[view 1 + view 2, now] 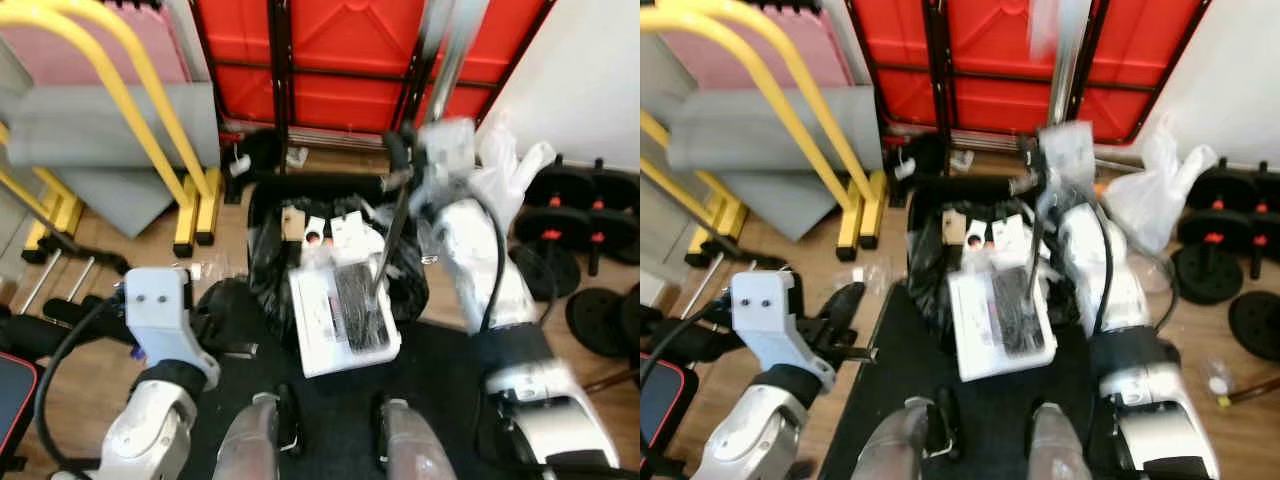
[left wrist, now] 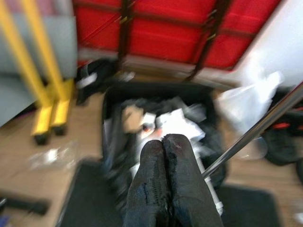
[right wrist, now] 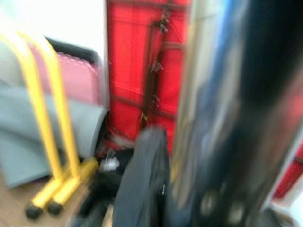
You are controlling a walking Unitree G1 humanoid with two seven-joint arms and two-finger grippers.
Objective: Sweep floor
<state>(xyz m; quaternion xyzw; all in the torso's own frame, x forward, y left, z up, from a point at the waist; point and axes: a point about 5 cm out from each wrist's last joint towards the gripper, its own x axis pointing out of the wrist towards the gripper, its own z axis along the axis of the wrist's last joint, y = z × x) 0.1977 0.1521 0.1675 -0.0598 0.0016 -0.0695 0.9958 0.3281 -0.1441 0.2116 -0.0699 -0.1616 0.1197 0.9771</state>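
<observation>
wooden floor (image 1: 90, 370); black bin (image 1: 330, 250) full of litter; right claw (image 1: 405, 160) around broom handle (image 1: 455, 60)

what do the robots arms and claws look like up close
Both arms have glossy silver-white shells with black joint bands. The left arm ends in a pale boxy wrist block with two small holes, and a black cable loops beside it. A black cable also runs along the right arm. The left claw has two matte, textured black fingers.

A black bin (image 1: 262, 262) lined with a bag sits on the wooden floor (image 1: 80, 380), stuffed with white packaging (image 1: 335, 315). A thin metal pole (image 1: 392, 235) leans into it beside the raised right arm (image 1: 490, 270). Yellow rails (image 1: 150, 120) and red panels (image 1: 340, 50) stand behind.
</observation>
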